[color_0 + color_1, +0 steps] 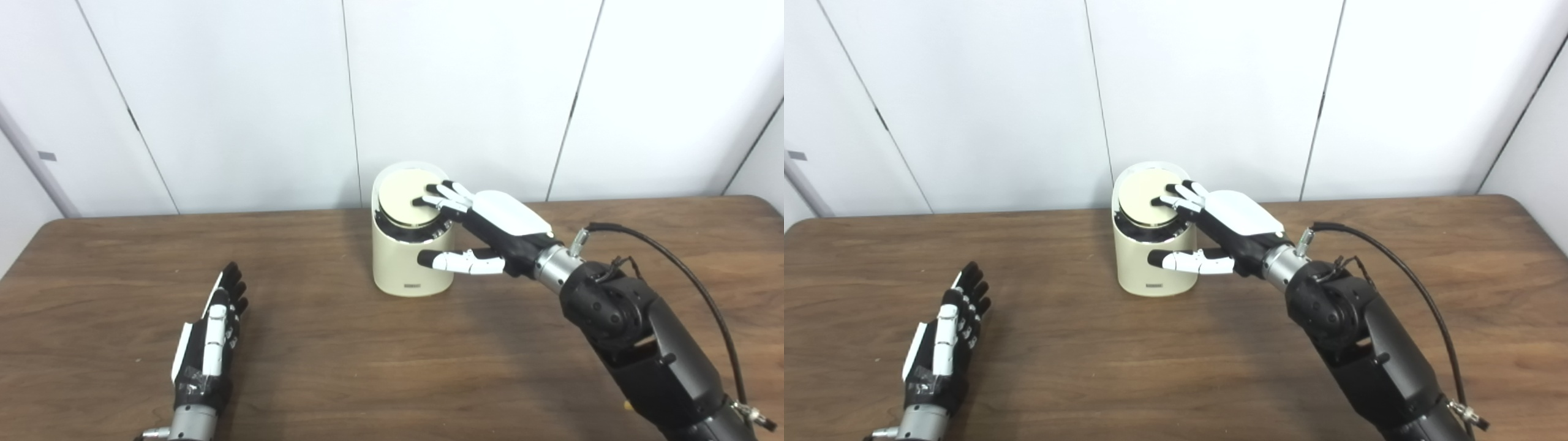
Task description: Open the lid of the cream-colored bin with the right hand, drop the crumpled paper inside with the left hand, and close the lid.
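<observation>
The cream-colored bin (411,264) stands upright at the back middle of the table. Its round lid (399,197) sits tilted inside the rim, and a dark band shows under its front edge. My right hand (493,228) reaches in from the right, open, with its fingertips (430,197) lying on the lid's right part and the thumb stretched across the bin's front wall. My left hand (211,331) is held edge-on, thumb up, over the table at the front left, open and holding nothing. No crumpled paper shows in either view.
The brown wooden table (367,367) runs the full width, with its back edge against white wall panels. A black cable (695,283) loops above my right forearm.
</observation>
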